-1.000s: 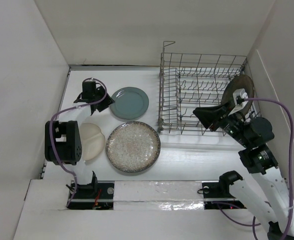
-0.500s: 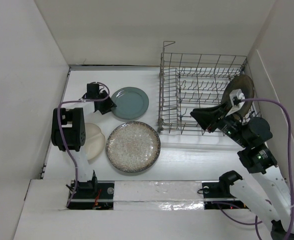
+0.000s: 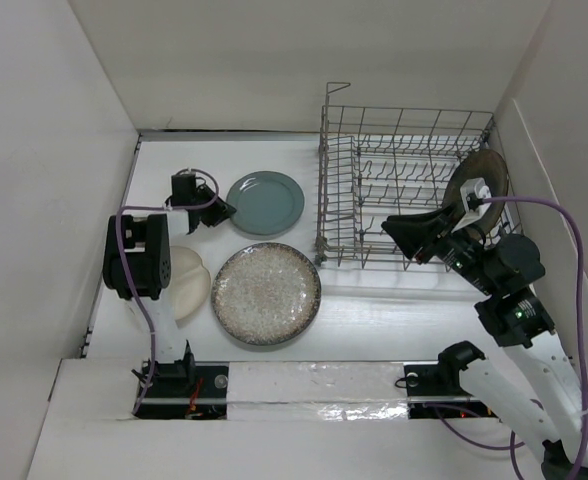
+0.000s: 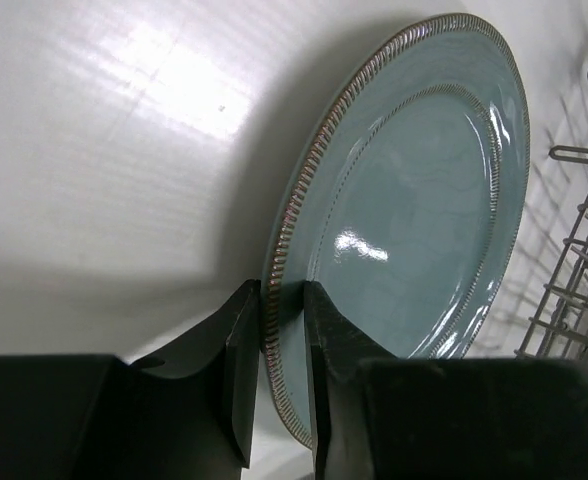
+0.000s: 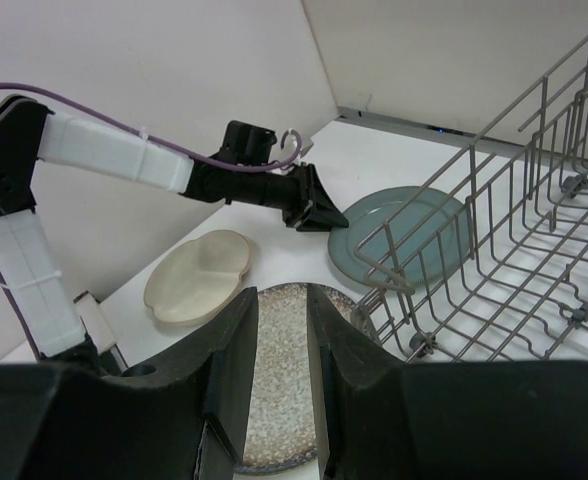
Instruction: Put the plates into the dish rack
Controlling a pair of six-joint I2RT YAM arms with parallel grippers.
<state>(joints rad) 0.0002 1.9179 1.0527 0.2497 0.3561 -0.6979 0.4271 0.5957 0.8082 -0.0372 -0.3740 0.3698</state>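
Left gripper (image 4: 282, 300) clamps the left rim of the grey-blue plate (image 4: 414, 200), which lies on the bench (image 3: 374, 310) just left of the dish rack (image 3: 334, 200). Right gripper (image 5: 282, 305) hangs at the rack's front wall, jaws slightly apart and empty. The brown plate (image 3: 479, 165) stands at the rack's right end. The speckled plate (image 3: 266, 293) and cream plate (image 3: 186, 283) lie flat on the bench.

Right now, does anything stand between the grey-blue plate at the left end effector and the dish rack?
Nothing lies on the table between the grey-blue plate and the dish rack. The rack's tall left wall faces the plate, so it likely must go over it. The right end effector hovers over the rack's near right part.
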